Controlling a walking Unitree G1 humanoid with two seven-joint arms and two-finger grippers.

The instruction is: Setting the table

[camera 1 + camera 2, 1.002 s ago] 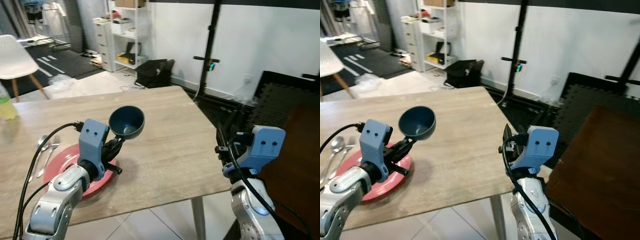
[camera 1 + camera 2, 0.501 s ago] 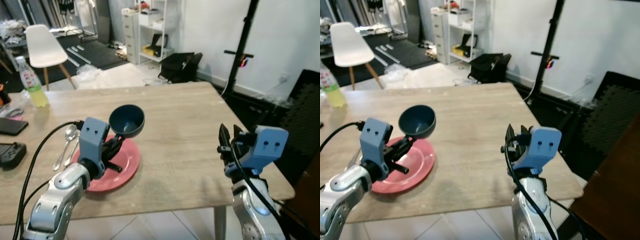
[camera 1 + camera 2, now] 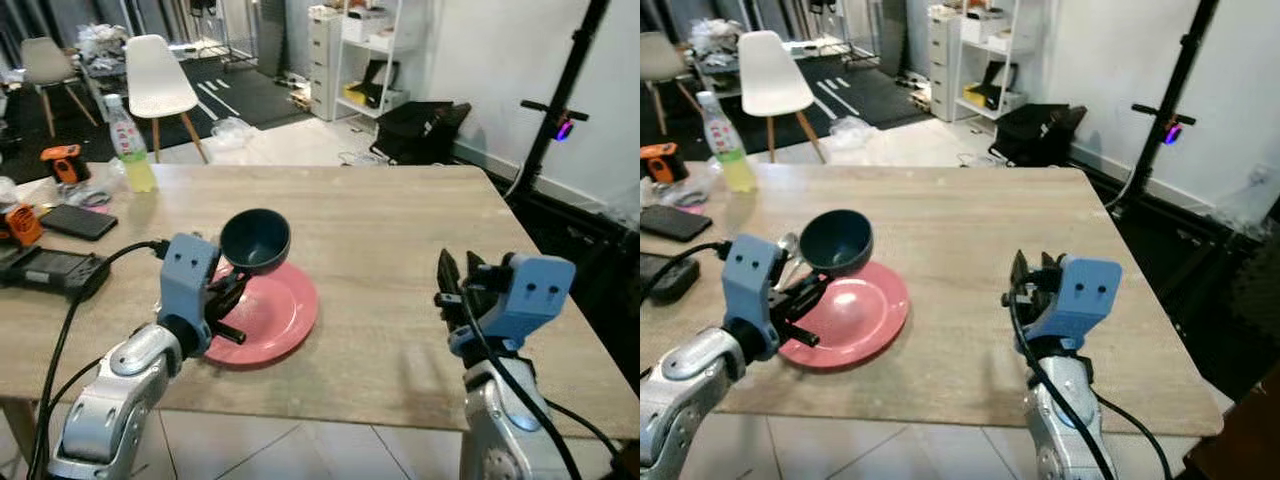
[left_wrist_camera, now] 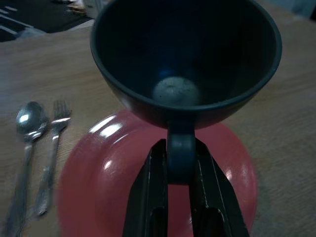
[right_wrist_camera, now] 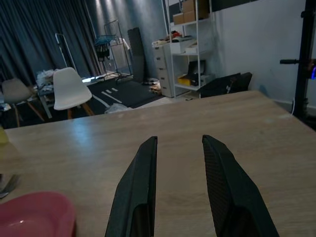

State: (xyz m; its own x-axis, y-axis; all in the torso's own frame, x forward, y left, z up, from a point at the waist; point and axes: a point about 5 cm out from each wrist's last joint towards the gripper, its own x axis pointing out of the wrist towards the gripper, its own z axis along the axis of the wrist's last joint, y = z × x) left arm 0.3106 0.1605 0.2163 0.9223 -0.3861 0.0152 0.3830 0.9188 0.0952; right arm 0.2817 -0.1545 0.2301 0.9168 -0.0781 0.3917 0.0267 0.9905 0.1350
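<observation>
Gripping round dark bowl [image 3: 255,240], glossy pink plate [image 3: 268,316]

A white chair [image 3: 158,83] stands behind the counter [image 3: 400,230]; a bottle [image 3: 128,148] with yellow drink stands near a black phone [image 3: 79,222].

A dark blue bowl [image 3: 255,240] hangs tilted just above the far left edge of a pink plate [image 3: 270,315] lying flat on the table's near left.
</observation>
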